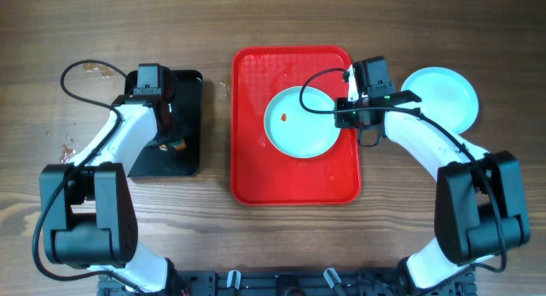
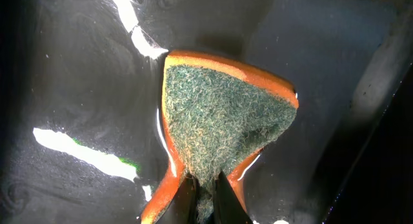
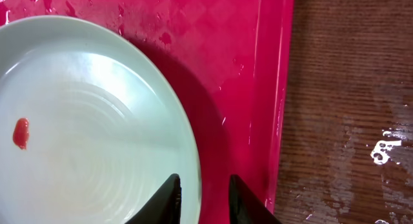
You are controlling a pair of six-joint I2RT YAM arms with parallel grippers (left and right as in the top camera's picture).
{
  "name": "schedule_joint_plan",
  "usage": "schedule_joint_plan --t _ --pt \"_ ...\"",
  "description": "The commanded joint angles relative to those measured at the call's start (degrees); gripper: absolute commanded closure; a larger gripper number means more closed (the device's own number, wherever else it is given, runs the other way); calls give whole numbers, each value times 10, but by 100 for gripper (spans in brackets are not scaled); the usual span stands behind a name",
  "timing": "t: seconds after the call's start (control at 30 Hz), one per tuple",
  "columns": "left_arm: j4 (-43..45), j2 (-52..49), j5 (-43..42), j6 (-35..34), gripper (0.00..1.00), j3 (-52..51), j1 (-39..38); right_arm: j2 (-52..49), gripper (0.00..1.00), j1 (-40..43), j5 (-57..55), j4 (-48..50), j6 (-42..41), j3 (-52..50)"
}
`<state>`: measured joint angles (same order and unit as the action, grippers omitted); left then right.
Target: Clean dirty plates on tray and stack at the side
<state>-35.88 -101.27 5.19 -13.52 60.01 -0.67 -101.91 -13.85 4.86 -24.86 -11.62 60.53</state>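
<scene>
A pale-blue plate (image 1: 300,121) with a small orange-red spot (image 1: 283,118) lies on the red tray (image 1: 256,177). In the right wrist view the plate (image 3: 90,133) fills the left and the spot (image 3: 20,132) is near the left edge. My right gripper (image 3: 203,185) straddles the plate's right rim. One finger is over the plate and the other over the tray (image 3: 245,69), with a gap either side of the rim. Another pale-blue plate (image 1: 439,98) rests on the table right of the tray. My left gripper (image 2: 205,185) is shut on an orange sponge (image 2: 222,114) with a green scouring face.
The sponge sits over a wet black tray (image 1: 183,164) left of the red tray. The black tray (image 2: 84,75) shows streaks of water. The red tray's surface is wet with droplets. Bare wooden table (image 3: 348,88) lies right of the red tray's rim.
</scene>
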Motion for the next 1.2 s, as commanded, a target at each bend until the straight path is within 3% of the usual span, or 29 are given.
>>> schedule_joint_plan --t 0.0,0.5,0.8,1.17 --pt "3 -11 -7 11 96 1 2 -25 74 -2 7 -9 8 9" --pt "3 -11 -7 11 96 1 2 -74 93 -2 6 9 -2 9" --pt "25 -11 -16 11 96 0 2 -74 94 -2 7 10 0 9" --pt "-70 101 -16 11 96 81 2 -74 94 -2 7 4 -6 9"
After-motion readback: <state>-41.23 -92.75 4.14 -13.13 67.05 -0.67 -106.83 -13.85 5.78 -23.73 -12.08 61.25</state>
